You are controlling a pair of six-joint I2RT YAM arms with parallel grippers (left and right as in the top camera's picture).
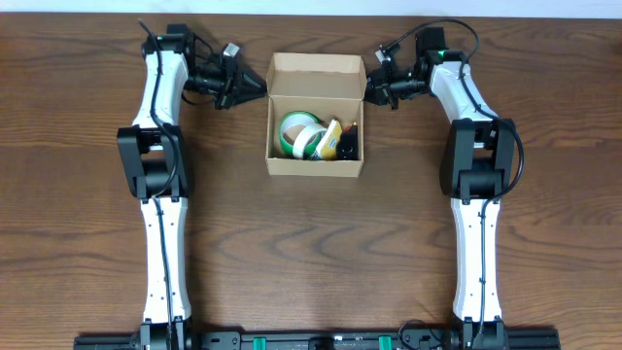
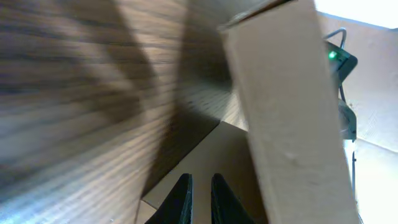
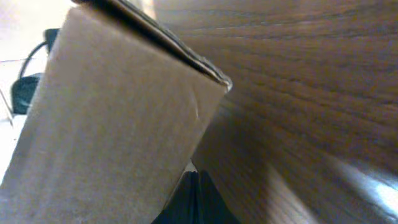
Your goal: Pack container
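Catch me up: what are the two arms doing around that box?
They are packing the cardboard box, which sits open in the middle of the table with its lid flap up at the far side. Inside are tape rolls, plus a yellow item and a black item. The left gripper and right gripper flank the box's far corners, both shut and holding nothing. Whether they touch the walls is unclear.
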